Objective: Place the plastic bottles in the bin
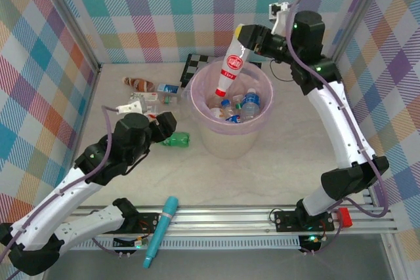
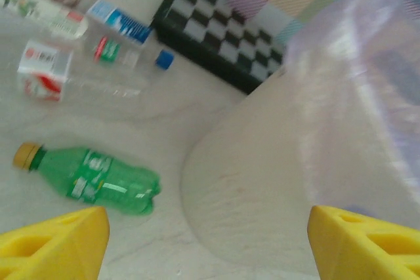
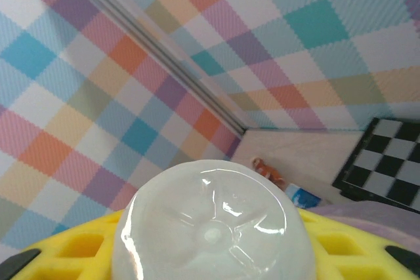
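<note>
- Right jaws: clamped on the base end of a red-labelled bottle [image 1: 232, 65], held high over the far rim of the bin [image 1: 257, 132].
- The bottle hangs tilted, with its cap end pointing down over the bin's mouth.
- Right wrist view: the bottle's pale round base sits between the yellow fingers [image 3: 72, 250]. The plaid wall is beyond.
- The bin stands mid-counter. Several clear bottles with blue caps [image 1: 248, 104] lie inside on the pink liner.
- Left jaws: apart, with nothing between them. In the left wrist view a yellow finger [image 2: 56, 240] sits at each lower corner, with bare counter [image 1: 275, 175] and the bin's wall between them.
- The left jaws are held well above the counter, just left of the bin and near the green bottle [image 1: 176, 140].
- The green bottle lies on its side on the counter, just beside the bin's left wall, with its yellow cap pointing away from the bin.
- Back-left of the bin, more bottles lie on their sides close together: a brown-labelled bottle [image 1: 138, 84], a blue-labelled bottle [image 1: 168, 88] and a white-and-red-labelled bottle [image 1: 141, 100].
- A checkerboard [image 1: 197, 63] lies behind the bin. Whether it touches the bin, I cannot tell.
- A teal tube [image 1: 163, 227] lies across the near rail, between the arm bases.
</note>
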Tool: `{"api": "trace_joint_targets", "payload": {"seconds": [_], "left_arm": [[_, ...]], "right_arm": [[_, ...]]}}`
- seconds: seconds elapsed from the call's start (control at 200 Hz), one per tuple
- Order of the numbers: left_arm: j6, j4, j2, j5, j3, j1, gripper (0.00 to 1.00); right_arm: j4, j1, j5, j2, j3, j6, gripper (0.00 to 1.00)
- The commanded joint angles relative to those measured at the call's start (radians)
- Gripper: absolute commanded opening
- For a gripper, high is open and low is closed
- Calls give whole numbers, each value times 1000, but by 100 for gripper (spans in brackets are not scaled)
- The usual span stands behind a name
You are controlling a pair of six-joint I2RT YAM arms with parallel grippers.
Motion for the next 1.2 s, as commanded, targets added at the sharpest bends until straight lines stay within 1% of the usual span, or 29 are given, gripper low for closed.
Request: {"api": "trace_joint_targets", "payload": {"seconds": [0.0,0.27,0.415,0.595,0.875,0.92,1.01,1.195], "left_arm": [[-113,-22,3,-4,-57,20,80],[-154,41,78,76,-143,68,84],[-170,77,98,101,-190,83,85],[-177,92,119,121,-215,95,84],[-188,119,170,142,-235,101,85],[-186,123,181,147,-236,102,85],[-185,128,194,149,-236,103,85],[-181,129,205,148,-236,103,85]], "right_arm": [[129,14,78,-12,-81,-51,42],[154,89,99,39,-195,-110,42],[192,107,115,56,-284,-115,43],[175,130,144,87,-341,-116,43],[178,139,196,99,-444,-67,46],[170,139,200,101,-449,-58,49],[157,139,204,97,-447,-43,60],[78,139,225,68,-390,-44,75]]}}
